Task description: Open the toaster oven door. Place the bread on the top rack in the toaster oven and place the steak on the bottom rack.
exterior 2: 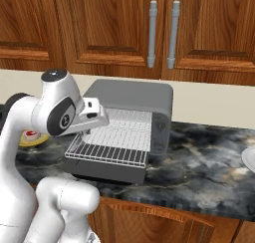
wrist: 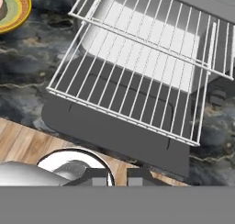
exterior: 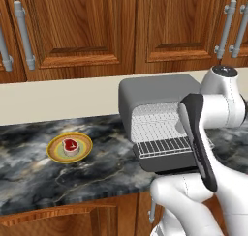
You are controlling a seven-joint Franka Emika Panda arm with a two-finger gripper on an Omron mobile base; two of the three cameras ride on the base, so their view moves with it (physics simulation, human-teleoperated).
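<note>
The white arm rises from its base below the front edge of the worktop (exterior: 29, 182), bends at a dark-jointed elbow, and reaches forward and down over that edge. In the left base view the forearm, with its dark strip, slants upward to the round wrist joint at the upper right. In the right base view the wrist points right and slightly downward, and the hand juts out from it. The pincer (wrist: 117, 178) shows in the hand view as two small dark fingertips standing close together with a narrow gap between them, nothing held between.
</note>
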